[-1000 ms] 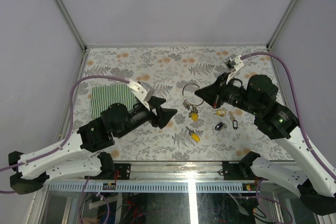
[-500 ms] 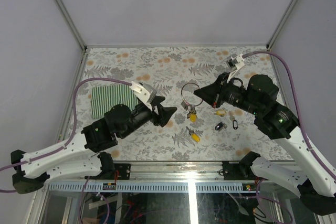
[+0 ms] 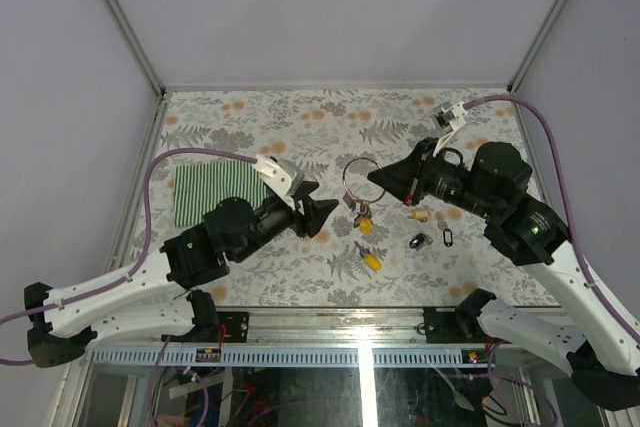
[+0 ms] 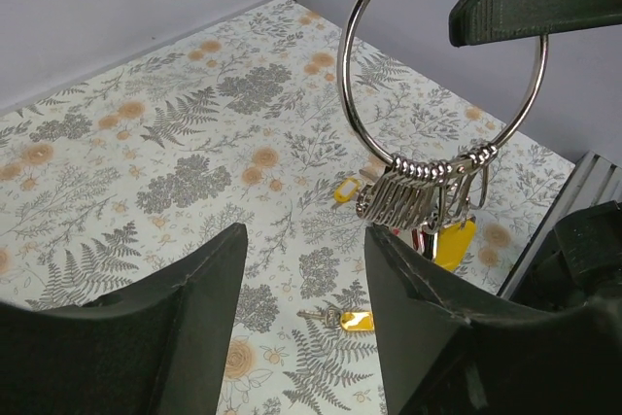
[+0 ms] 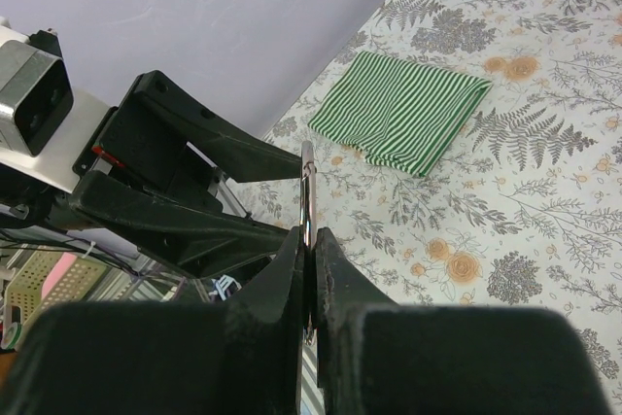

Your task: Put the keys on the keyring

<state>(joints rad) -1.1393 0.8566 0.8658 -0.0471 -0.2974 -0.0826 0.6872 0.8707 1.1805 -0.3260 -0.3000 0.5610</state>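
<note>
The keyring (image 3: 347, 173) is a silver wire loop held upright above the table by my right gripper (image 3: 378, 179), which is shut on its right side. Several keys (image 3: 362, 212) with a yellow tag hang from its bottom. In the left wrist view the keyring (image 4: 342, 94) hangs ahead with its key cluster (image 4: 428, 191). My left gripper (image 3: 315, 215) is open and empty, just left of the hanging keys. A loose yellow-headed key (image 3: 368, 258) lies on the table and shows between the left jaws (image 4: 350, 319). In the right wrist view the ring (image 5: 308, 182) is edge-on between the shut fingers.
A second yellow-headed key (image 3: 421, 215), a black key fob (image 3: 418, 241) and a small black oval loop (image 3: 447, 237) lie right of the ring. A green striped cloth (image 3: 215, 192) lies at the left. White walls enclose the floral table (image 3: 300, 127).
My left gripper has moved a little away from me. The right gripper has shifted the ring slightly left.
</note>
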